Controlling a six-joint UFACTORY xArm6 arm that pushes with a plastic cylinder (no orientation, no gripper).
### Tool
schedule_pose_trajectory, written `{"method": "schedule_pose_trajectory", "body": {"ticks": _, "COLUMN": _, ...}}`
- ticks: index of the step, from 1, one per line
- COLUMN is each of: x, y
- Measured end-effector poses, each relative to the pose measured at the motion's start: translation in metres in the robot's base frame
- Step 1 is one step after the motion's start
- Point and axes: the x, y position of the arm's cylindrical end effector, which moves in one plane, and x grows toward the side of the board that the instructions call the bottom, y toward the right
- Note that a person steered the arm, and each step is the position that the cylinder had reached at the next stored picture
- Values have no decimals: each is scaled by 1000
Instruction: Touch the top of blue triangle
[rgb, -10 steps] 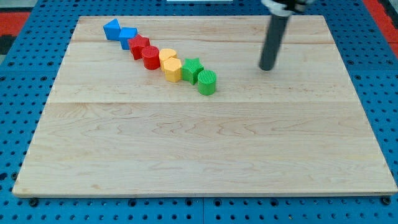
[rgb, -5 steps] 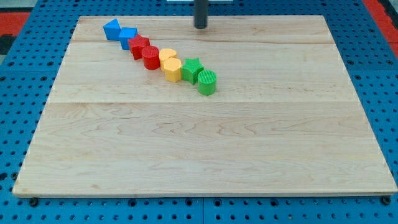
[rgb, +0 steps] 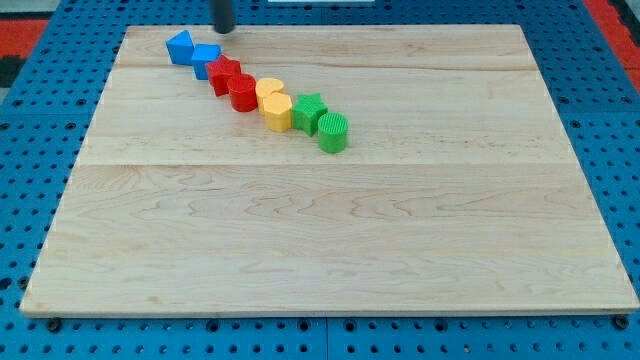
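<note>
Two blue blocks lie at the upper-left end of a diagonal row on the wooden board. The leftmost one looks like the blue triangle, and the blue block beside it looks like a cube. My tip shows at the view's top edge. It stands just up and to the right of the blue cube, a short way right of the triangle, apart from both.
The row runs down to the right: red star, red cylinder, two yellow blocks, green star, green cylinder. A blue pegboard surrounds the board.
My tip has moved left along the board's top edge, from right of the green blocks to just above the blue blocks. No block has moved.
</note>
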Motion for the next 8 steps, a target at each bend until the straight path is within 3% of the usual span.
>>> {"method": "schedule_pose_trajectory", "body": {"ticks": 2, "x": 0, "y": -54}}
{"method": "schedule_pose_trajectory", "body": {"ticks": 5, "x": 13, "y": -11}}
{"method": "schedule_pose_trajectory", "body": {"ticks": 8, "x": 12, "y": -63}}
